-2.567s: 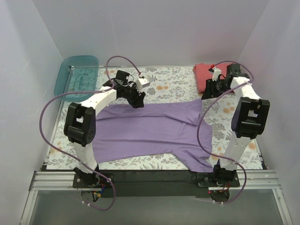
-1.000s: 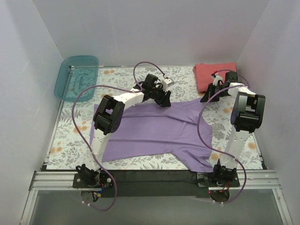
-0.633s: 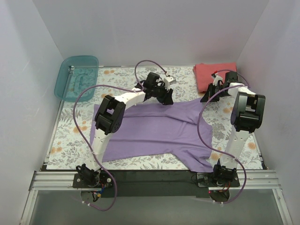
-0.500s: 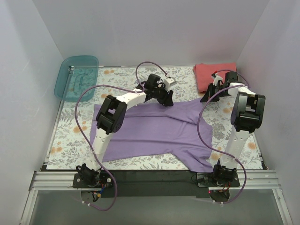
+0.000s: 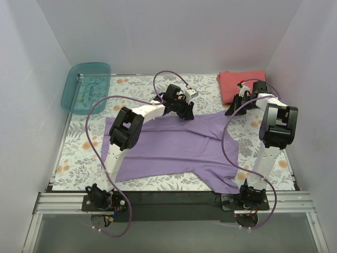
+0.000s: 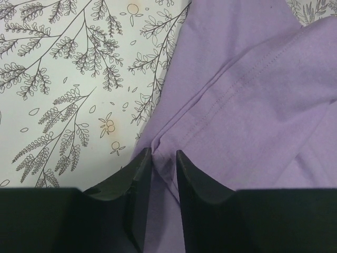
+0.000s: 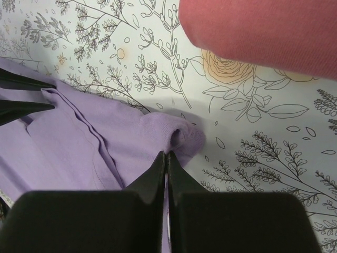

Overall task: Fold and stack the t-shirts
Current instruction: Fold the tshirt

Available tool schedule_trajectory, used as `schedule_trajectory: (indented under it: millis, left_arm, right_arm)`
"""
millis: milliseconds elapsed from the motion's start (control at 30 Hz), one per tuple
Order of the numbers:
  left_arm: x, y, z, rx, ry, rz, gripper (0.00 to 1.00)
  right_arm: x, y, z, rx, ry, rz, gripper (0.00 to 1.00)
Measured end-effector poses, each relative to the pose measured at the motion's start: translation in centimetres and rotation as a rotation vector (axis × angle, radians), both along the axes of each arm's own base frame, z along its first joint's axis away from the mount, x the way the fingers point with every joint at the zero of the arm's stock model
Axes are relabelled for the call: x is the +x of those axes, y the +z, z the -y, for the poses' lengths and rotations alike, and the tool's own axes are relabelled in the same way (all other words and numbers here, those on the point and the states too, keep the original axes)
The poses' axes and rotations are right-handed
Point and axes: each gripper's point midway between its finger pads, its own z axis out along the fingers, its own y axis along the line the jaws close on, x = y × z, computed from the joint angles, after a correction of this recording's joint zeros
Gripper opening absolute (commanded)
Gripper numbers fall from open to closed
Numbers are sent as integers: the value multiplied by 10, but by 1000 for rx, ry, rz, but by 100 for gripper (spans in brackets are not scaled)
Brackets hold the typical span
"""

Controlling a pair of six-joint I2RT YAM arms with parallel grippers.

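Note:
The lavender t-shirt (image 5: 174, 145) lies spread on the floral table, one sleeve reaching the near right. My left gripper (image 5: 184, 112) is at its far edge, right of the middle. In the left wrist view, that gripper (image 6: 163, 153) has its jaws close together on a raised fold of the lavender shirt (image 6: 253, 95). My right gripper (image 5: 230, 109) is at the shirt's far right corner. In the right wrist view it (image 7: 167, 154) is shut on a bunched bit of lavender cloth (image 7: 63, 137). The coral-red shirt (image 5: 237, 81) (image 7: 263, 31) lies folded at the back right, just beyond the right gripper.
A teal translucent bin (image 5: 87, 87) sits at the back left corner. White walls close in the table on three sides. The floral cloth (image 5: 79, 153) shows bare left of the shirt and along the far edge. Purple cables loop above both arms.
My left gripper has moved right along the shirt's far edge, from near the middle to nearer the right corner. The right gripper dropped slightly nearer, onto the far right corner, then stayed.

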Motion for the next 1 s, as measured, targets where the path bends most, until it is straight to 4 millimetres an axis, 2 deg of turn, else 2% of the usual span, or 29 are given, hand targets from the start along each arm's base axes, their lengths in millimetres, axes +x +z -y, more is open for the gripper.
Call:
schedule_trajectory:
  millis: [133, 300, 433, 500, 733, 800, 900, 1000]
  left_arm:
    - [0, 0, 0, -2, 2, 1, 0]
    - [-3, 1, 0, -14, -9, 10, 0]
    - [-17, 7, -3, -30, -36, 6, 0]
    - [-28, 17, -6, -45, -65, 17, 0]
    - [-76, 72, -10, -140, -269, 79, 0]
    - [-92, 77, -10, -154, -334, 88, 0]
    - [-119, 64, -16, -141, -426, 79, 2]
    - [-150, 34, -29, -87, -523, 51, 11]
  right_arm:
    - [0, 0, 0, 0, 0, -1, 1]
    - [-1, -2, 0, 1, 0, -3, 1]
    - [-1, -2, 0, 1, 0, -2, 1]
    - [-1, -2, 0, 0, 0, -2, 1]
    - [-1, -2, 0, -1, 0, 0, 1]
    - [-1, -2, 0, -1, 0, 0, 1]
    - [-1, -2, 0, -1, 0, 0, 1]
    - [0, -1, 0, -1, 0, 0, 1]
